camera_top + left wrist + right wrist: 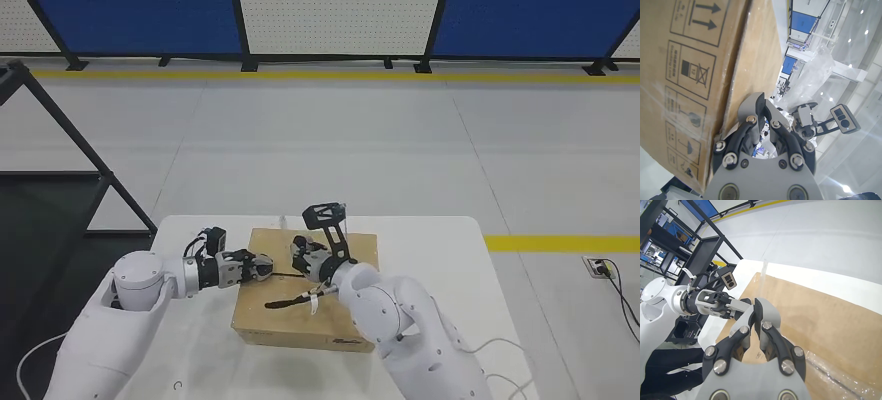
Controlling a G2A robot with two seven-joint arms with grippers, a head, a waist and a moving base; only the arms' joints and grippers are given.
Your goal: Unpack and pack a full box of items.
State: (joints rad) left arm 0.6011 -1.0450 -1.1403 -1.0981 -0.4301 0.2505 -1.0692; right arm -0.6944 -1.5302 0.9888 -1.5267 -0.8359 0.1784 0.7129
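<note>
A closed cardboard box (300,322) lies on the white table (440,262). Its printed side fills much of the left wrist view (696,75), and its top shows in the right wrist view (810,317). My right gripper (299,262) (755,307) hovers over the left part of the box top, shut on a strip of clear tape (763,275) that rises from its fingertips (817,73). My left gripper (264,268) (762,103) sits at the box's left top edge, fingers shut, close to the right gripper (745,303). More clear tape (829,376) runs along the top seam.
A dark slit (288,300) marks the seam on the box top. A black metal rack (60,130) (702,247) stands off the table's left side. The table has bare room right of the box and a narrow strip at the front left.
</note>
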